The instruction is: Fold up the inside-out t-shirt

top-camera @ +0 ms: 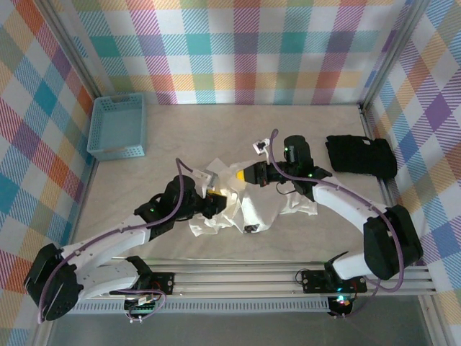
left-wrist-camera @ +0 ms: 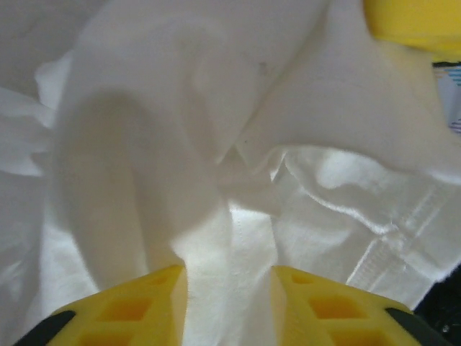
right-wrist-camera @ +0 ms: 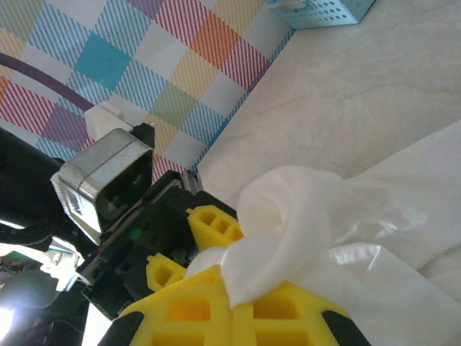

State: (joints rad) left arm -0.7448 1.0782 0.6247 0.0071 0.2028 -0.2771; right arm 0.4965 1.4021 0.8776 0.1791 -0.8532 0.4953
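The white inside-out t-shirt (top-camera: 261, 210) lies crumpled at the table's middle. My left gripper (top-camera: 220, 204) is at its left side; in the left wrist view (left-wrist-camera: 229, 288) a taut band of the shirt (left-wrist-camera: 144, 144) fills the gap between the two yellow fingers. My right gripper (top-camera: 241, 175) hovers just above and right of it, shut on a rolled fold of the shirt (right-wrist-camera: 403, 209), pinched at the fingertips (right-wrist-camera: 232, 303). The two grippers are very close: the left gripper's yellow fingers (right-wrist-camera: 215, 222) show just beyond the right one, and a right finger (left-wrist-camera: 414, 21) shows at the top right.
A blue basket (top-camera: 117, 126) stands at the back left by the wall. A black folded garment (top-camera: 360, 155) lies at the right, near the right arm. Checked walls enclose the table (top-camera: 180, 137) on three sides.
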